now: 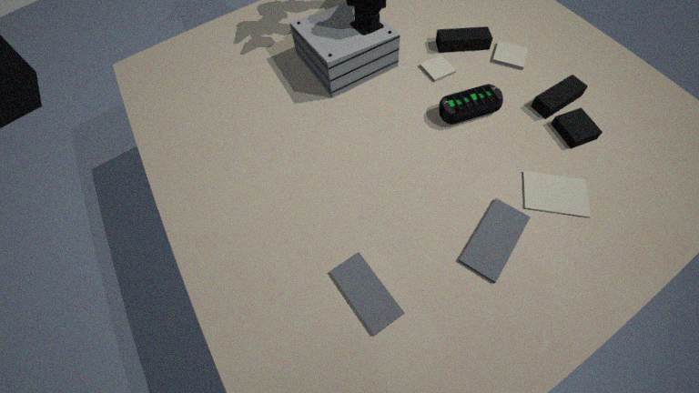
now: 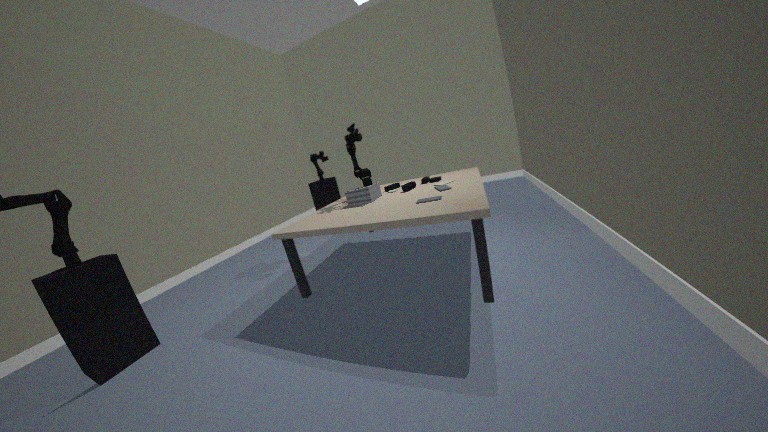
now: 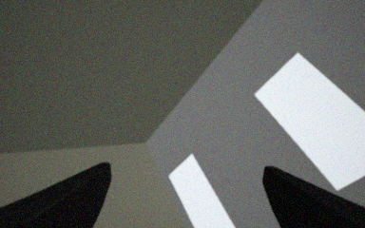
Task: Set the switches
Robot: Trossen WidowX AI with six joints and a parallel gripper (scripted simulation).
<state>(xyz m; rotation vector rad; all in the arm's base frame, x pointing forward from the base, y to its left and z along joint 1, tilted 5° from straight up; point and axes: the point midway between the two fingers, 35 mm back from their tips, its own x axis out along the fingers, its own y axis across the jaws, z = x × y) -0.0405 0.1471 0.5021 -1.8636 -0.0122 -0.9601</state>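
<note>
Wrist view, open tool (image 2: 351,126) (image 3: 187,172), bright ceiling panels (image 3: 316,119) beyond

Two grey slabs (image 1: 366,294) (image 1: 493,240), lower centre of top view. Three pale tiles or sheets not counted; pale sheet (image 1: 556,194), right.Grey slabs, two (image 1: 366,294) (image 1: 493,240): lower centre, top view. Pale sheet (image 1: 556,194): right. Black blocks, three (image 1: 463,40) (image 1: 559,95) (image 1: 576,127): upper right.

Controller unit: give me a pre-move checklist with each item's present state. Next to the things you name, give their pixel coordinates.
1. Controller unit (image 1: 471,110) (image 2: 408,186) sitting on its base, switches up: ok.
2. Gripper (image 2: 352,128) (image 3: 187,172) open, nothing between the fingers: ok.
3. Gripper positioned at the unit: not ok; it is raised, its wrist view showing walls and ceiling lights.
4. Underside label readable: not ok, hidden beneath the unit.
5. Switches matching the label: cannot tell.
</note>
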